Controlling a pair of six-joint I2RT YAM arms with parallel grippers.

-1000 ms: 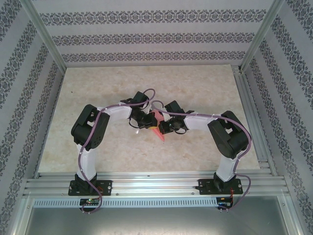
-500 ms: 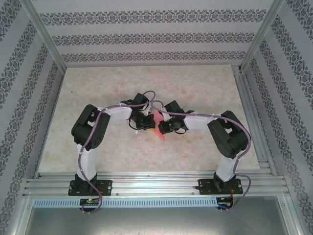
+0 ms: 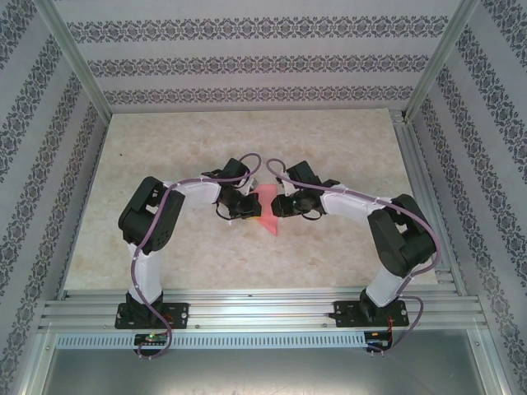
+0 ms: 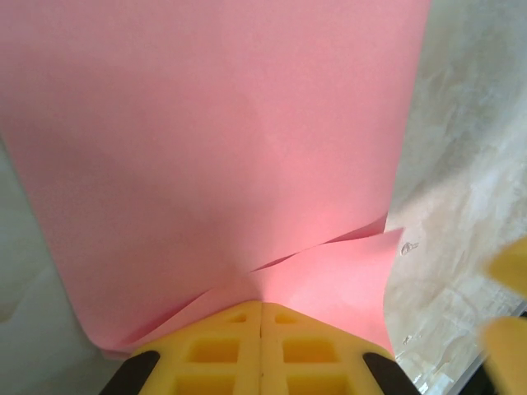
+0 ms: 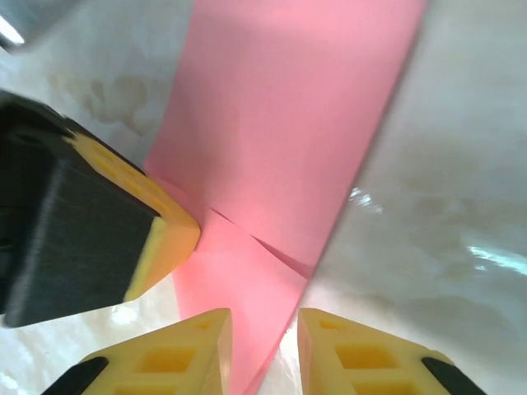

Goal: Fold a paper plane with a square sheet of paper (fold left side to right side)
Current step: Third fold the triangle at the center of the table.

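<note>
My left hand (image 4: pixel 262 317) is pinched tight on the pink paper (image 4: pixel 214 140). Its two yellow pads are pressed flat together, and the folded layers come out between them and spread away ahead of me. A loose flap with a slanted edge lies just past my fingertips, to their right.

My right hand (image 5: pixel 263 315) stands narrowly parted. The paper's near corner runs down into the gap, close against the left pad, with bare table showing beside the other pad. I think nothing is gripped there, though the view is too close to be sure of contact.

What crowds me is my own other hand. Just ahead and left of my right hand, a black-and-yellow finger (image 5: pixel 123 239) of the left hand rests against the paper. Off to the right of my left hand, a yellow tip of the right one shows as a blur.

From above, the hands meet nose to nose over the middle of the table (image 3: pixel 165 156), the paper between them with its point towards my bases. Purple cable (image 3: pixel 132 267) loops over both wrists, close behind the hands. Beyond and to either side of the hands there is open tabletop. It ends at the patterned walls (image 3: pixel 247 62), the aluminium posts (image 3: pixel 78 58) and, behind my hands, the rail (image 3: pixel 263 309) where my bases sit.
</note>
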